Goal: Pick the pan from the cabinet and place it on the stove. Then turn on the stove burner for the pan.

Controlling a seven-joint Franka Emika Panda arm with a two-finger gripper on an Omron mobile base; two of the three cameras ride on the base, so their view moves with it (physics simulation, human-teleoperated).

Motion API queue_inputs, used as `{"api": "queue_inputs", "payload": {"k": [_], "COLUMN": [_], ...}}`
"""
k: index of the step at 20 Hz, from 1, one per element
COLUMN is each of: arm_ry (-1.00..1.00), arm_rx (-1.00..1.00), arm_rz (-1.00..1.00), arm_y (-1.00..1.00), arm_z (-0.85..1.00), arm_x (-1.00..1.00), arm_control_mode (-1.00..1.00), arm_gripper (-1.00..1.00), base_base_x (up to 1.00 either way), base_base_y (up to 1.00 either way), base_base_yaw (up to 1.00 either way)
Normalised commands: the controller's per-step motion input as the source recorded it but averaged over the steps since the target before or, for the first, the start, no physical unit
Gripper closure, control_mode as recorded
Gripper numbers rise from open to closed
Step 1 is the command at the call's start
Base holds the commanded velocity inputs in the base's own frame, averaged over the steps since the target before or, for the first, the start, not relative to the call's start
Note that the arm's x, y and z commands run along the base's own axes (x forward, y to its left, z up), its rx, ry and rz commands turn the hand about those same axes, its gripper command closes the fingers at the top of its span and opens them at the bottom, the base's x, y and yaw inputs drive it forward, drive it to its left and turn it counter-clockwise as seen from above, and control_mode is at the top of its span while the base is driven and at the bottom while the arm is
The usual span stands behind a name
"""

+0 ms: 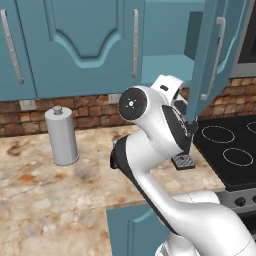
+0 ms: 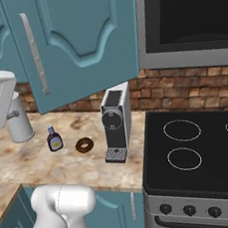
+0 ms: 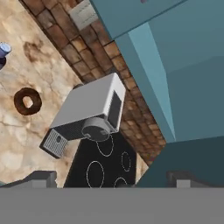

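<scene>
I am holding the pincer [image 3: 111, 178] with its tips wide apart and gripping nothing, facing the open cabinet [image 1: 212, 55] above the coffee machine [image 2: 117, 123] on the worktop [image 2: 61, 162], beside the stove [image 2: 200, 151].

A grey coffee machine [image 3: 89, 116] is standing on the marbled tabletop [image 3: 17, 131] against a brick wall [image 3: 65, 48], a doughnut [image 3: 27, 101] lying nearby, the stove [image 3: 107, 168] just beside it, the cabinet [image 3: 183, 65] hanging above.
</scene>
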Motion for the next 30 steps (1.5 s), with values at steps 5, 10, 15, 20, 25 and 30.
{"api": "queue_inputs", "payload": {"k": [5,10,15,20,25,30], "arm_ry": [-0.02,0.00,0.00,-0.03,-0.04,0.00], "arm_rx": [-0.05,-0.07,-0.03,-0.01,0.00,0.00], "arm_rz": [0.04,0.00,-0.03,-0.08,-0.14,-0.08], "arm_y": [-0.02,-0.26,-0.50,-0.58,-0.60,-0.82], "arm_z": [0.00,0.00,0.00,0.00,0.00,0.00], "arm_x": [0.39,0.08,-0.02,-0.37,-0.60,-0.14], "arm_control_mode": [-1.00,-1.00,-1.00,-1.00,-1.00,-1.00], "arm_gripper": [-1.00,-1.00,-1.00,-1.00,-1.00,-1.00], "base_base_x": [0.00,0.00,0.00,0.00,0.00,0.00], "base_base_y": [0.00,0.00,0.00,0.00,0.00,0.00], "base_base_yaw": [0.00,0.00,0.00,0.00,0.00,0.00]}}
